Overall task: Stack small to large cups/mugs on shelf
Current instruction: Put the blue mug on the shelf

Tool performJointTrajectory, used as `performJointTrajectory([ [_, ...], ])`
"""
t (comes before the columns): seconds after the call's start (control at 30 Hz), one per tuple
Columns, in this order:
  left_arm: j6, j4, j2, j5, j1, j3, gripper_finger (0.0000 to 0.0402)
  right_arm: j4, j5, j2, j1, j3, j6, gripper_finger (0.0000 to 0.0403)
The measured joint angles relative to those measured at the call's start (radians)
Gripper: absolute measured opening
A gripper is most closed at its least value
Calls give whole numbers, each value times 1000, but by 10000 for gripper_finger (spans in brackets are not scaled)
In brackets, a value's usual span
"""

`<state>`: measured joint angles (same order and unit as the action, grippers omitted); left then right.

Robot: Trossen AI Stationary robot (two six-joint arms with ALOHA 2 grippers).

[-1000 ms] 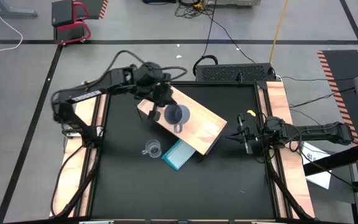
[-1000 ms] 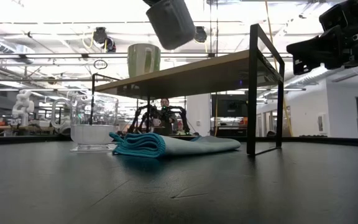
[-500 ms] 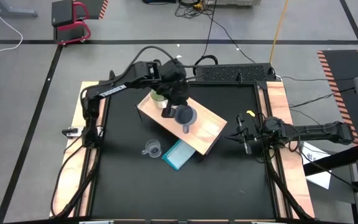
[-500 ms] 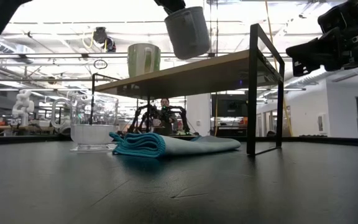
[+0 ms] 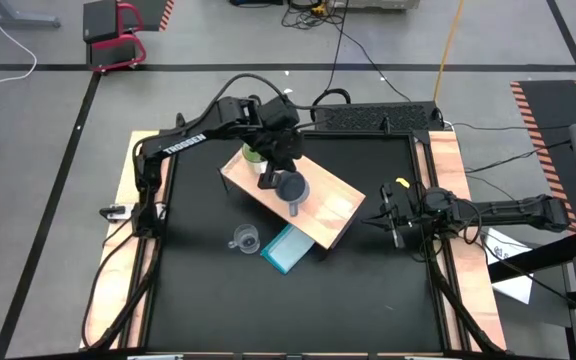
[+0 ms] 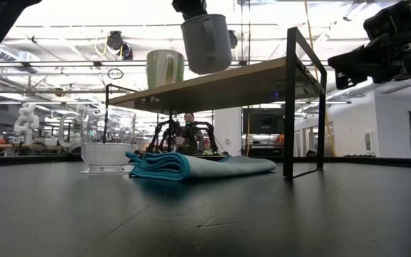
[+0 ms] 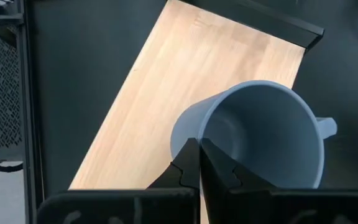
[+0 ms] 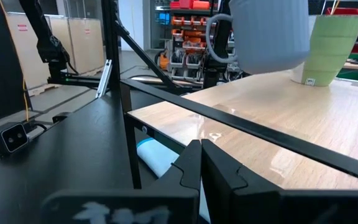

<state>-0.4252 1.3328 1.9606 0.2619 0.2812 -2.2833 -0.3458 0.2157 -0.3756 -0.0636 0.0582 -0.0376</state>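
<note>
My left gripper (image 5: 271, 178) is shut on a grey-blue mug (image 5: 290, 187) that hangs just above the light wooden shelf (image 5: 333, 205), near its middle. In the low view the mug (image 6: 205, 43) is nearly upright, its base a little above the shelf top (image 6: 262, 75). A lime-green mug (image 5: 253, 153) stands on its base at the shelf's far left end. A clear glass cup (image 5: 245, 239) stands on the black table in front of the shelf. My right gripper (image 5: 395, 218) waits shut at the table's right side, level with the shelf top. My left gripper holds the grey-blue mug by its rim (image 7: 197, 132), on the side away from the handle, one finger inside the mug and one outside (image 7: 182, 171). The fingers slant down from the far left. The mug hangs below them, mouth up, clear of the shelf.
A folded light-blue cloth (image 5: 288, 248) lies on the table, partly under the shelf's near edge and next to the glass cup. The shelf stands on thin dark legs (image 6: 289, 107). The table's near half is bare black surface.
My left gripper has carried the grey-blue mug a little toward the table's right and down toward the shelf top, staying shut on it. The mug has tipped from tilted to nearly upright. The left arm's elbow has swung toward the table's right.
</note>
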Motion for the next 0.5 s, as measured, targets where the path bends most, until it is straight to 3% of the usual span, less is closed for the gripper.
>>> performJointTrajectory([
  [0.5, -20, 51, 15, -1, -1, 10, 0, 0, 0, 0, 0, 0, 17, 0],
])
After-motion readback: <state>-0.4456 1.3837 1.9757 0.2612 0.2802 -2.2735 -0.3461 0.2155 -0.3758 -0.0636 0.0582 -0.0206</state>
